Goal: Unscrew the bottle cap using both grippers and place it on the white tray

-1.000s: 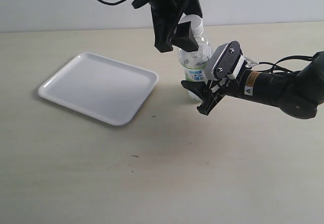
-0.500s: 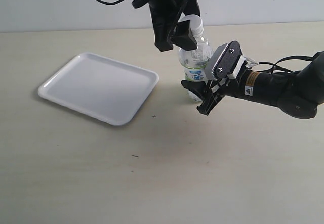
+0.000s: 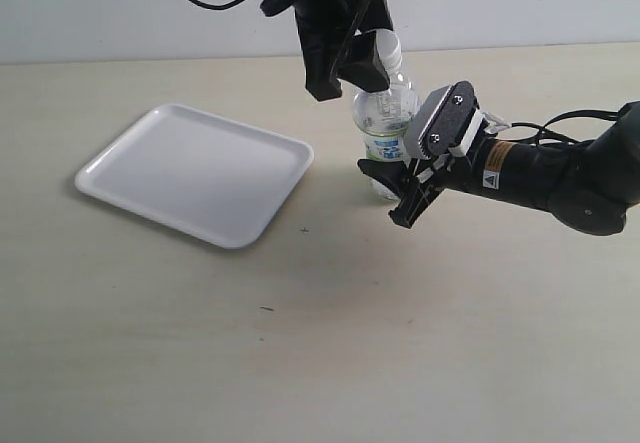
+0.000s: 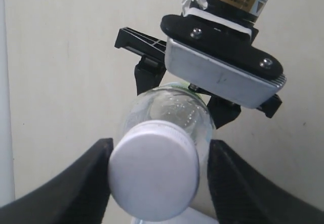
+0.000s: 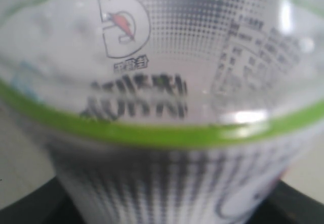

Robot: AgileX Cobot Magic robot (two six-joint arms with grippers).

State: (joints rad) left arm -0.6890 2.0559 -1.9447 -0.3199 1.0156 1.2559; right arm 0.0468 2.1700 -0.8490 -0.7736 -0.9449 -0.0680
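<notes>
L end effector point(image 3: 347, 75) tightened, cap point(image 4: 153, 176) grip unclear; R end effector point(image 3: 390, 191) holds 1 bottle point(image 3: 383, 123).

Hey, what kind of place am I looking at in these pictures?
Probably a robotics lab or test bench. Two black robot arms work over a pale table against a plain wall, with just a bottle and a white tray on it. It looks like a staged setup, not a home.
</notes>
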